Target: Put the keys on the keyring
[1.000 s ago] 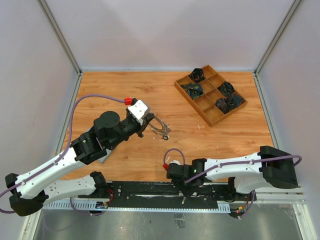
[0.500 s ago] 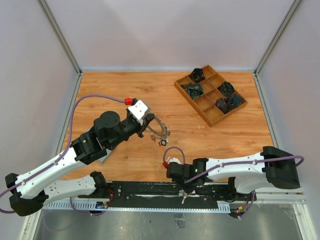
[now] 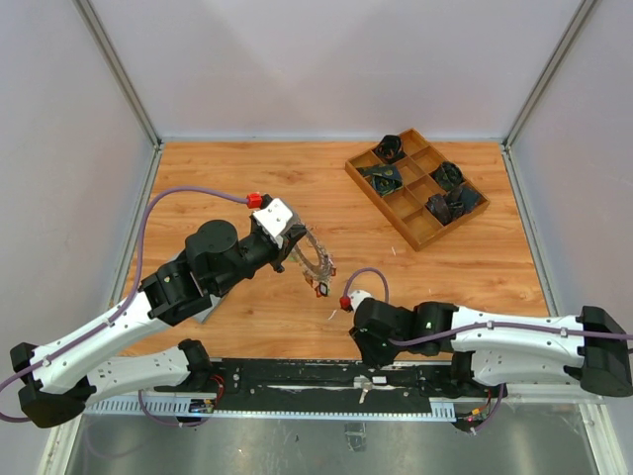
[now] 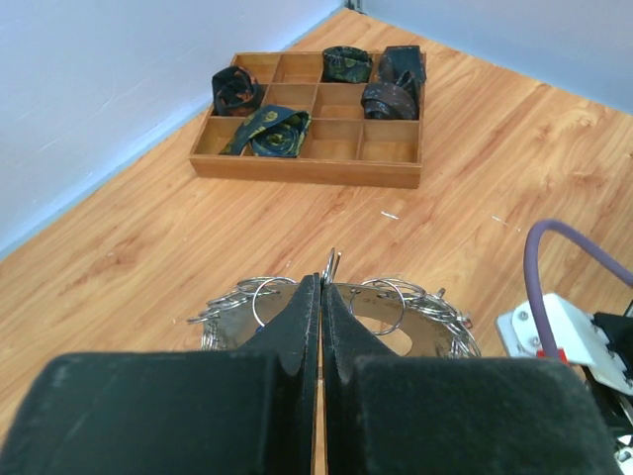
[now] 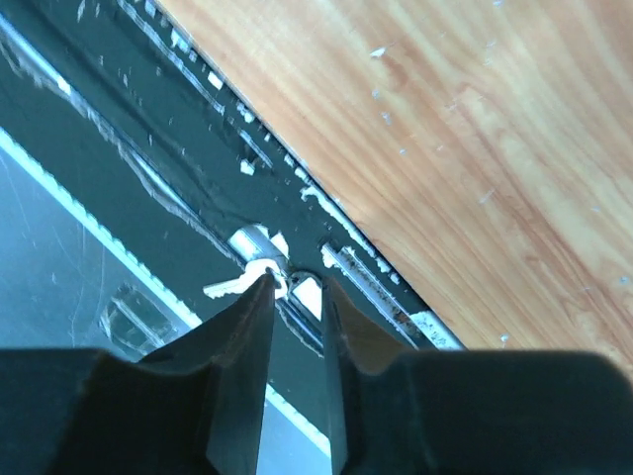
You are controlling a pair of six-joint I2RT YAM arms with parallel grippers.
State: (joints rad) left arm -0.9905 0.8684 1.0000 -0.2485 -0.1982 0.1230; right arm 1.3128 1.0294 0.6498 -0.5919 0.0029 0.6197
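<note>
My left gripper (image 3: 295, 247) is shut on the keyring (image 3: 315, 259), a big silver ring crowded with small rings and keys, and holds it well above the table. In the left wrist view the black fingers (image 4: 302, 327) pinch the ring's near edge (image 4: 415, 307). A red-tagged key (image 3: 321, 289) dangles from its low side. My right gripper (image 5: 295, 285) points down at the black rail (image 5: 198, 178) by the table's near edge, jaws a little apart. A silver key with a white tag (image 5: 237, 285) lies on the rail at the fingertips. In the top view this key (image 3: 363, 381) shows below the right gripper (image 3: 364, 362).
A wooden compartment tray (image 3: 401, 213) holding dark rolled cloths sits at the back right, also seen far ahead in the left wrist view (image 4: 307, 173). The purple cable (image 3: 188, 193) loops over the left of the table. The rail marks the table's near edge.
My right wrist has swung right and forward, up from the rail, and its jaws have shut and parted again. The keyring has tipped slightly in my left gripper.
</note>
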